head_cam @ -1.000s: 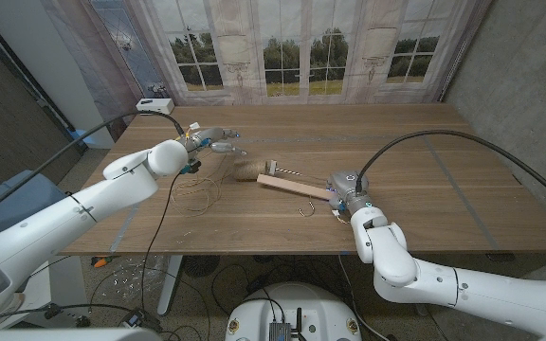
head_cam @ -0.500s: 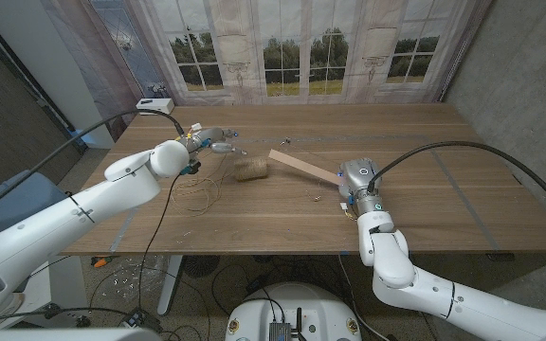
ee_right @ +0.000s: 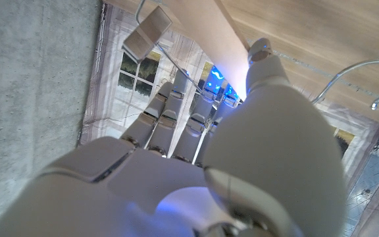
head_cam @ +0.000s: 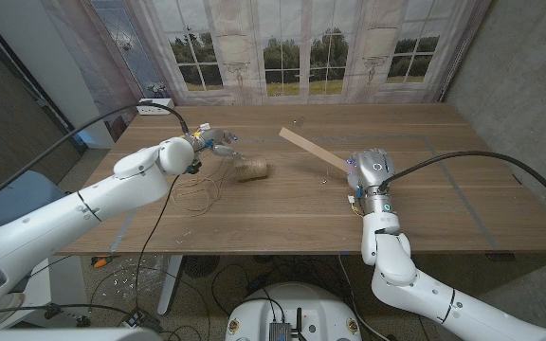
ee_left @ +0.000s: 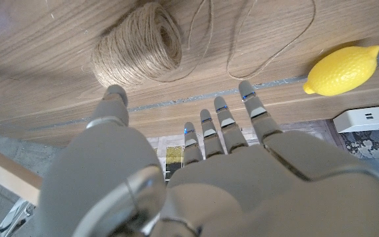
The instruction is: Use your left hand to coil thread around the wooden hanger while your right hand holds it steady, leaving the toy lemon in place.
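Hanger held, thread not yet taken up

Head view: Your right hand [head_cam: 369, 168] grips one end of the wooden hanger [head_cam: 311, 152], whose bar slants away from it toward the far middle of the wooden table [head_cam: 463, 189]. Your left hand [head_cam: 211, 142] hovers over the table's left part, just beside the ball of twine [head_cam: 250, 170]. A loose strand of thread [head_cam: 195, 192] lies looped on the table nearer you. Hanger and twine are well apart.

Left wrist view: The left hand [ee_left: 196, 178] is released, fingers spread and holding nothing, fingertips [ee_left: 247, 88] near the ball of twine [ee_left: 138, 44]. The loose thread [ee_left: 262, 46] curls between the ball and the toy lemon [ee_left: 342, 68], which lies well away from the ball.

Right wrist view: The right hand [ee_right: 196, 164] is clenched on the hanger bar [ee_right: 206, 23], with the metal hook [ee_right: 360, 79] beside it.

Procedure, as judged from this state: pinch the free strand, not the ball, so the thread pays out. Approach from the side away from the lemon to avoid nudging it. Keep the right grasp firm and the bar raised enough for the left hand to pass under it.
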Controlling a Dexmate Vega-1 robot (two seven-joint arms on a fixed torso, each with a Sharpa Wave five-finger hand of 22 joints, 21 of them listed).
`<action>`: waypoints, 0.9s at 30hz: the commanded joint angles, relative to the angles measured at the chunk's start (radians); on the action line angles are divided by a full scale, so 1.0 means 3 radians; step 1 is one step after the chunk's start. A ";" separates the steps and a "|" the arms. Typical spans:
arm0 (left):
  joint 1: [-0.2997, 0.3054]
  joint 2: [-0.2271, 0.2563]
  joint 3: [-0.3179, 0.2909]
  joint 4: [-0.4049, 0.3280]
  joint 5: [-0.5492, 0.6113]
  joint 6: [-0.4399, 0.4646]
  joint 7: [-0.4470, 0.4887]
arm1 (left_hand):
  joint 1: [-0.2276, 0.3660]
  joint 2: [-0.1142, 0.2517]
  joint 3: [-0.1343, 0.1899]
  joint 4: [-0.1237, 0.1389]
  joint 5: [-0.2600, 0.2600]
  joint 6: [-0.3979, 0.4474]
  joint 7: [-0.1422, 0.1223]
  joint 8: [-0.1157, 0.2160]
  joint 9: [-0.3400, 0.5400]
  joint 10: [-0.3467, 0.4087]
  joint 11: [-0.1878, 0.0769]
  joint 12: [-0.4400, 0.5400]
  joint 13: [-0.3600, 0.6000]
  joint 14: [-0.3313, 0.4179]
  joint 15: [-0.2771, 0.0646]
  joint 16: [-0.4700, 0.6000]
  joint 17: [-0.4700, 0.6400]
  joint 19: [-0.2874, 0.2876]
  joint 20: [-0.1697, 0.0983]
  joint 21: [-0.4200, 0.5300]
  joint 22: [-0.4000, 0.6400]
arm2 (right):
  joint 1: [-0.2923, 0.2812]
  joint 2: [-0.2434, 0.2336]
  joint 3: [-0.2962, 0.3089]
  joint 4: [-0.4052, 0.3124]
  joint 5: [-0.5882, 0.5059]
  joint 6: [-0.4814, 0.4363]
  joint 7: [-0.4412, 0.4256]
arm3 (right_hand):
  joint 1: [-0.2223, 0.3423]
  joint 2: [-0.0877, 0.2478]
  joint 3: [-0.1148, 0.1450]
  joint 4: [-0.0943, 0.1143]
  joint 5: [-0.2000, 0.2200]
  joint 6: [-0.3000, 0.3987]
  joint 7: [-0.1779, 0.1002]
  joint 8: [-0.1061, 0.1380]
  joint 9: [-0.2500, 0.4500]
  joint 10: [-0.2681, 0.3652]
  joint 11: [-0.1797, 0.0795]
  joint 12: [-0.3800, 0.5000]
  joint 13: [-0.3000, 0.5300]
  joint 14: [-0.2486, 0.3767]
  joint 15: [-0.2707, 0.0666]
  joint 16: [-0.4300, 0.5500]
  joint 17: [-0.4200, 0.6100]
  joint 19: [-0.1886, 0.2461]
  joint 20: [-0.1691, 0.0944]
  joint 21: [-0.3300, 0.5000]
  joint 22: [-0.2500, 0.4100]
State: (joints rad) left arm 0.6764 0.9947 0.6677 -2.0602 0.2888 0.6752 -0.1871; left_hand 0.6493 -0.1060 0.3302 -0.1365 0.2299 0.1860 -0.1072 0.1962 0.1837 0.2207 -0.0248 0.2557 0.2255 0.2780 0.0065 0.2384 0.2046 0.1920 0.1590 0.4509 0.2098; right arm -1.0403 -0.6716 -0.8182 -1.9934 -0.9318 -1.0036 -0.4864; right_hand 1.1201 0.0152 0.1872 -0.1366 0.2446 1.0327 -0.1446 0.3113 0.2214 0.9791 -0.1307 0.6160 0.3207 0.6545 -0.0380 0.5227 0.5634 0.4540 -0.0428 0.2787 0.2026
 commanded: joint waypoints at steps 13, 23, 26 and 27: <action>-0.0551 -0.0244 0.0509 0.0194 0.0632 -0.0097 -0.0752 | 0.0398 0.0219 0.0039 -0.0069 -0.0027 0.0132 -0.0099 0.0030 0.0014 0.0240 -0.0035 0.0072 0.0024 0.0361 -0.0194 0.0106 -0.0012 0.0459 -0.0068 0.0155 -0.0022 | -0.0277 0.0107 0.0337 -0.0053 0.0209 0.0236 -0.0609 | 0.0453 0.0461 -0.0025 0.0014 0.0017 0.0124 0.0041 0.0027 0.0241 0.0114 -0.0101 0.0149 0.0612 0.0127 -0.0667 -0.0015 0.0057 0.0041 -0.0118 0.0043 0.0011; -0.0847 -0.0408 0.0771 0.0320 0.0943 -0.0033 -0.1349 | 0.0478 0.0197 0.0005 -0.0078 -0.0068 0.0150 -0.0062 0.0025 0.0015 0.0297 -0.0033 0.0080 0.0027 0.0440 -0.0164 0.0122 -0.0017 0.0552 0.0035 0.0180 -0.0031 | -0.0346 0.0113 0.0376 -0.0078 0.0226 0.0259 -0.0705 | 0.0464 0.0464 -0.0035 0.0018 0.0020 0.0130 0.0039 0.0019 0.0241 0.0112 -0.0097 0.0182 0.0641 0.0142 -0.0668 -0.0038 0.0084 0.0035 -0.0117 0.0050 0.0009; -0.0871 -0.0447 0.0784 0.0363 0.0957 -0.0086 -0.1422 | 0.0499 0.0193 -0.0019 -0.0067 -0.0078 0.0150 -0.0049 0.0020 0.0015 0.0297 -0.0025 0.0075 0.0031 0.0504 -0.0187 0.0143 -0.0014 0.0696 0.0012 0.0231 -0.0034 | -0.0365 0.0118 0.0390 -0.0078 0.0238 0.0270 -0.0735 | 0.0467 0.0465 -0.0039 0.0019 0.0021 0.0133 0.0040 0.0017 0.0241 0.0115 -0.0097 0.0186 0.0638 0.0149 -0.0667 -0.0043 0.0094 0.0037 -0.0114 0.0054 0.0009; -0.0897 -0.0467 0.0816 0.0379 0.0991 -0.0116 -0.1463 | 0.0519 0.0204 -0.0032 -0.0057 -0.0084 0.0164 -0.0057 0.0021 0.0015 0.0325 -0.0019 0.0081 0.0033 0.0579 -0.0212 0.0170 -0.0007 0.0814 -0.0046 0.0275 -0.0035 | -0.0372 0.0120 0.0395 -0.0082 0.0245 0.0273 -0.0740 | 0.0463 0.0465 -0.0042 0.0023 0.0020 0.0136 0.0042 0.0017 0.0241 0.0117 -0.0097 0.0189 0.0639 0.0150 -0.0663 -0.0046 0.0097 0.0036 -0.0115 0.0055 0.0009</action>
State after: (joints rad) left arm 0.4733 0.9008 0.8525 -1.9873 0.5149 0.6599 -0.4983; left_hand 0.7886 -0.0482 0.3267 -0.1577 0.2085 0.2295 -0.1281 0.2002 0.1837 0.3031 -0.0357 0.2743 0.2304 0.4217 -0.0457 0.2742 0.1998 0.3883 0.1638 0.5148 0.1997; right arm -1.1298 -0.6396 -0.7164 -2.0102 -0.8696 -0.9327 -0.6739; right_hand 1.1202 0.0150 0.1764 -0.1360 0.2448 1.0328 -0.1446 0.3086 0.2584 0.9788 -0.1310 0.6537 0.3206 0.6702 -0.0434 0.5098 0.5875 0.4593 -0.0482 0.2863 0.2024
